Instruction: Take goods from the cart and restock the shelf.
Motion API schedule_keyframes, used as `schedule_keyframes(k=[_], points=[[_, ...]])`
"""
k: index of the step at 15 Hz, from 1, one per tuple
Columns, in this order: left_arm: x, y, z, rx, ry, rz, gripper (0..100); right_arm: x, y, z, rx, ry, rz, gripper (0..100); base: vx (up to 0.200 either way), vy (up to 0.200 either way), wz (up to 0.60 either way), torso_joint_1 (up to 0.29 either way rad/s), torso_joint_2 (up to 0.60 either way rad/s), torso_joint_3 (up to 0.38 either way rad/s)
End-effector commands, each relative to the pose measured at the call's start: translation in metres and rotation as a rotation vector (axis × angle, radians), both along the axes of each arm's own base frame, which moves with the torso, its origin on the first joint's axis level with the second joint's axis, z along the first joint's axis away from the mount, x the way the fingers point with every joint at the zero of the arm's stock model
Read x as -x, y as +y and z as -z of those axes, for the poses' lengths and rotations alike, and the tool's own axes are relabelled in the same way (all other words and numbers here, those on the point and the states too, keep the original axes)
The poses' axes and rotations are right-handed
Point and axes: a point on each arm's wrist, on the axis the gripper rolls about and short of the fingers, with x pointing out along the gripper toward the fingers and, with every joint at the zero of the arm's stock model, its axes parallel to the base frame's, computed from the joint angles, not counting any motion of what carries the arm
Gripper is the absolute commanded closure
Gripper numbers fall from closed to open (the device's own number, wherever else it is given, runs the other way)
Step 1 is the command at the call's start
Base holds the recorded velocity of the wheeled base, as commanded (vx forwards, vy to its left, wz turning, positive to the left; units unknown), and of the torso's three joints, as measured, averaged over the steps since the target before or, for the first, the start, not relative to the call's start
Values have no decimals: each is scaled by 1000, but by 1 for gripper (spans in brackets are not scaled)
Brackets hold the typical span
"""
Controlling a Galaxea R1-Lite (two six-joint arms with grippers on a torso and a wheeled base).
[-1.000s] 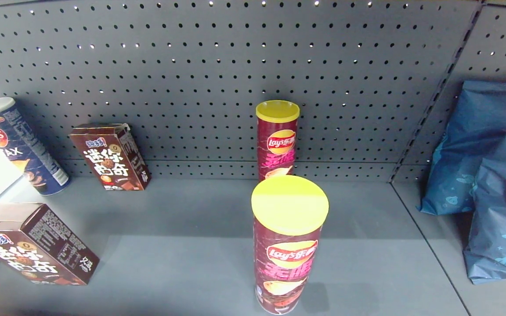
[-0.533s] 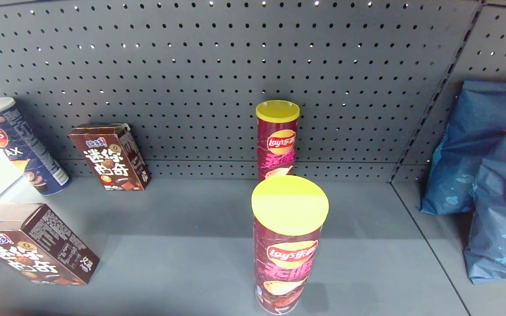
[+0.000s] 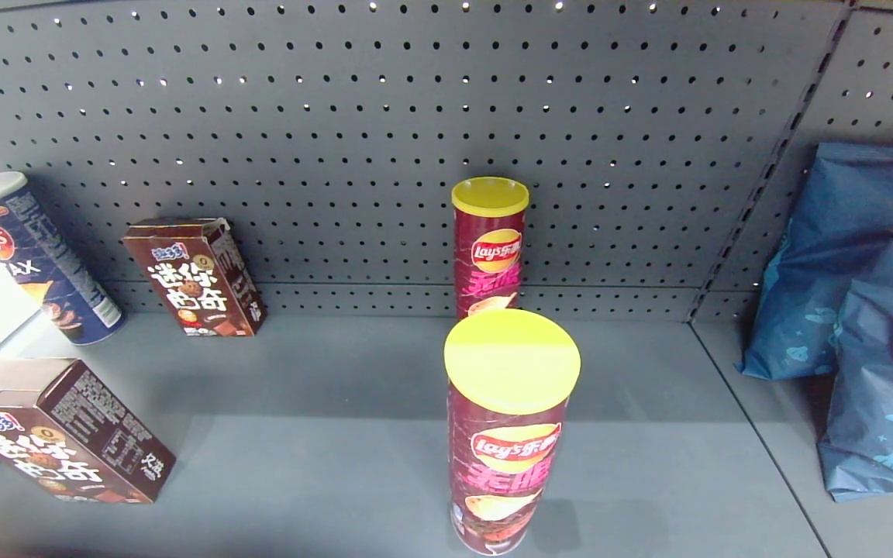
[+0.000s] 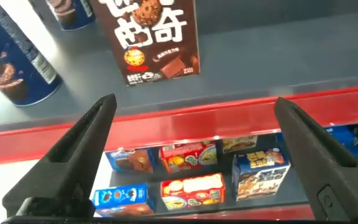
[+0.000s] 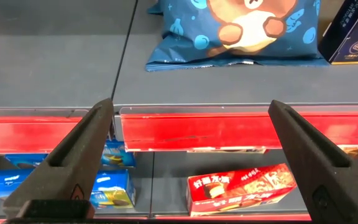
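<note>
Shelf (image 3: 322, 442): flat grey metal deck with a matte finish. The back wall is a pegboard (image 3: 338, 139) of the same grey, punched with even rows of small round holes.

- Front can (image 3: 510, 434): tall maroon cylinder with a glossy printed wrap and a flat yellow-green plastic lid. It stands upright near the shelf's front edge, about mid-width.
- Rear can (image 3: 491, 248): same make, upright, directly behind the front can and close against the pegboard.
- Back box (image 3: 194, 279): brown rectangular carton to the left of the cans, at the back wall.
- Near box (image 3: 59, 434): another brown carton, at the front left.
- Navy can (image 3: 28, 256): dark blue cylinder with a pale lid, far left, leaning in the head view.
- Bags (image 3: 857, 263): soft, crinkled blue pouches on the neighbouring bay to the right, past the upright divider.

Left gripper (image 4: 194, 102): black wedge-shaped fingers (image 4: 73, 155) spread wide with nothing between them. It sits off the shelf's front, before a glossy red rail (image 4: 197, 118), facing a brown carton.

Right gripper (image 5: 191, 104): fingers spread wide and bare, before the red rail in front of a bear-print blue bag (image 5: 235, 31). Small cartons (image 5: 247, 186) lie on the tier below.
</note>
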Motion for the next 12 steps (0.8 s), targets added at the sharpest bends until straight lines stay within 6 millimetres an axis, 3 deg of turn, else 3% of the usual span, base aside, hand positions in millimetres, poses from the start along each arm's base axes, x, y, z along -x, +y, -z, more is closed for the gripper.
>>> schedule_keyframes(k=[1,12], points=[[-1,0,5,-6,14,3,0,0,0,0,0,1,-1,0,0,0,0,0,0,0],[-2,0,8,70,29,18,0,0,0,0,0,1,-1,0,0,0,0,0,0,0]])
